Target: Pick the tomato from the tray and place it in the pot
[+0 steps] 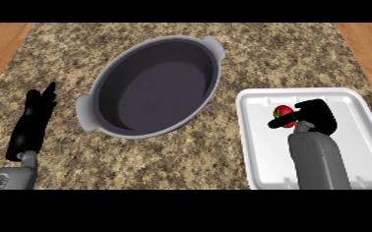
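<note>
We see right hand [314,114] curled round the tomato [282,113] over the tray [256,142], ready to lift toward pot [109,123]; left hand [33,120] rests open

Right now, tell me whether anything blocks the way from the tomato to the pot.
Nothing visible does. The tomato sits in the white tray at the right hand; only bare counter lies between tray and pot.

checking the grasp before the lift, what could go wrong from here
The right hand covers most of the tomato on the white tray, so whether it is truly gripped cannot be seen; it might slip or roll when lifted. The pot lies across the counter to the left, and a low carry could clip its rim.
</note>
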`<state>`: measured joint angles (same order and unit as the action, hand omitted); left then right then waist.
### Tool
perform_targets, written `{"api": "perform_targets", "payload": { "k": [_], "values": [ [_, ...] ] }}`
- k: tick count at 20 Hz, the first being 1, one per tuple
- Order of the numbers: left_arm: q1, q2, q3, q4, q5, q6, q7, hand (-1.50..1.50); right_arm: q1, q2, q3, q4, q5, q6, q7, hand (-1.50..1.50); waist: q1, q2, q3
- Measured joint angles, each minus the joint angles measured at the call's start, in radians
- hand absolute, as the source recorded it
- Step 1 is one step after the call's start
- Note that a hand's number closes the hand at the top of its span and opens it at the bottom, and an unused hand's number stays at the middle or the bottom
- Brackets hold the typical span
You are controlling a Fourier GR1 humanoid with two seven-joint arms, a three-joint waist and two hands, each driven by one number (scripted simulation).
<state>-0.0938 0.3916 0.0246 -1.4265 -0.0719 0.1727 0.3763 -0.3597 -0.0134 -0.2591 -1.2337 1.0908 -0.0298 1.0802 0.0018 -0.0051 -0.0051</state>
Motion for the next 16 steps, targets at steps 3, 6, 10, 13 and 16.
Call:
{"api": "perform_targets", "payload": {
  "k": [3,6,10,13,16],
  "values": [
    [-0.013,-0.003,0.011,0.011,-0.004,-0.014,0.002,0.00,0.002,-0.018,0.009,0.017,0.027,-0.008,-0.015,1.50,0.001,-0.001,0.001],
    [-0.003,0.004,0.025,-0.014,-0.001,-0.027,0.016,0.00,-0.003,-0.030,0.029,0.027,0.070,-0.008,-0.017,1.50,0.004,-0.002,0.001],
    [0.013,-0.012,0.029,-0.006,-0.015,-0.028,-0.004,0.00,0.012,-0.029,0.086,-0.027,0.117,0.000,-0.001,1.50,0.001,-0.001,0.002],
    [0.017,-0.008,0.036,-0.013,-0.015,-0.030,0.003,0.00,0.129,-0.013,0.262,-0.146,0.110,0.002,0.019,1.50,-0.006,-0.007,0.001],
    [0.018,-0.005,0.037,-0.008,-0.015,-0.033,0.009,0.00,0.241,-0.007,0.452,-0.232,0.110,-0.008,0.023,1.50,-0.013,-0.016,-0.001]
  ]
}}
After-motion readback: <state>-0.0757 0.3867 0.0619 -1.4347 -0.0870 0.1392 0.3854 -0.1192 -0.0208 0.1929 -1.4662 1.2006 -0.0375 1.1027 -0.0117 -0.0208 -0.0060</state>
